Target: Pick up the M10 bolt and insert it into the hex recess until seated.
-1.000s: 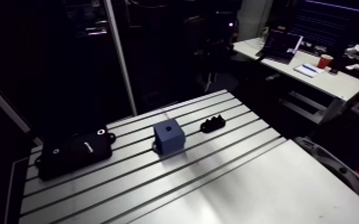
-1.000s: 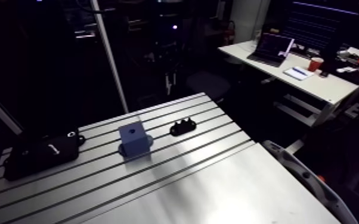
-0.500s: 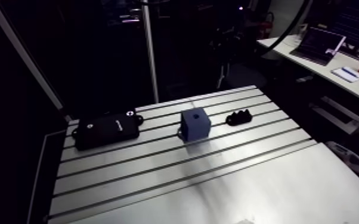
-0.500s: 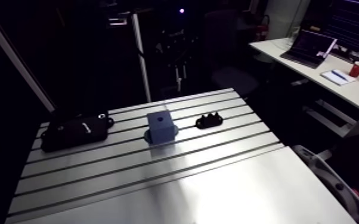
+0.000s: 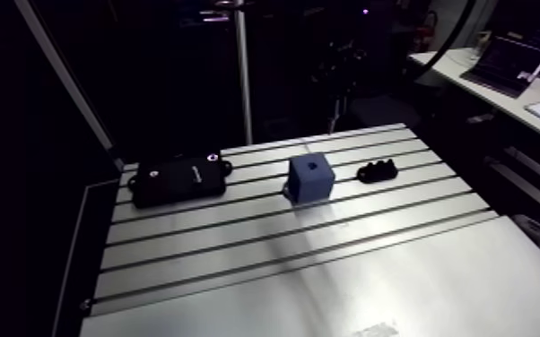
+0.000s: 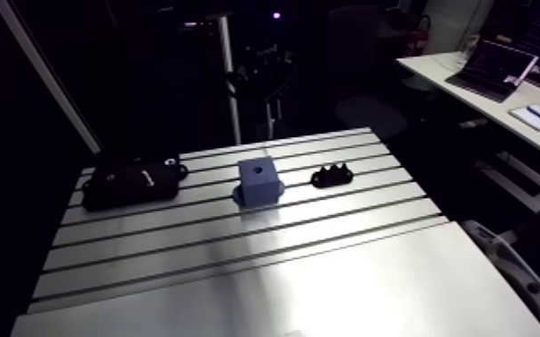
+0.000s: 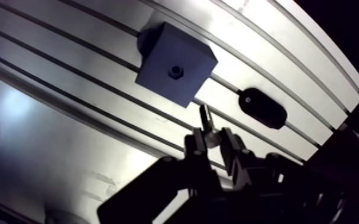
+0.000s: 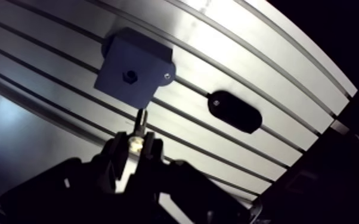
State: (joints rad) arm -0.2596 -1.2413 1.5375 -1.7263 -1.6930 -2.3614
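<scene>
M10 bolt (image 8: 141,120) clamped in tool (image 8: 135,146), shank pointing toward hex recess (image 8: 130,75) of blue block (image 8: 149,61).

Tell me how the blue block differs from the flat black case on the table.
The block is blue; the case is black. The block stands tall like a cube, while the case lies low and flat. The block has a dark hole in its top face; the case's top shows only small pale marks. Both rest on the slotted table, apart from each other.

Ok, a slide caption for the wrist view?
Tool shut on the M10 bolt, blue block with hex recess ahead, black oval part beside the block.
</scene>
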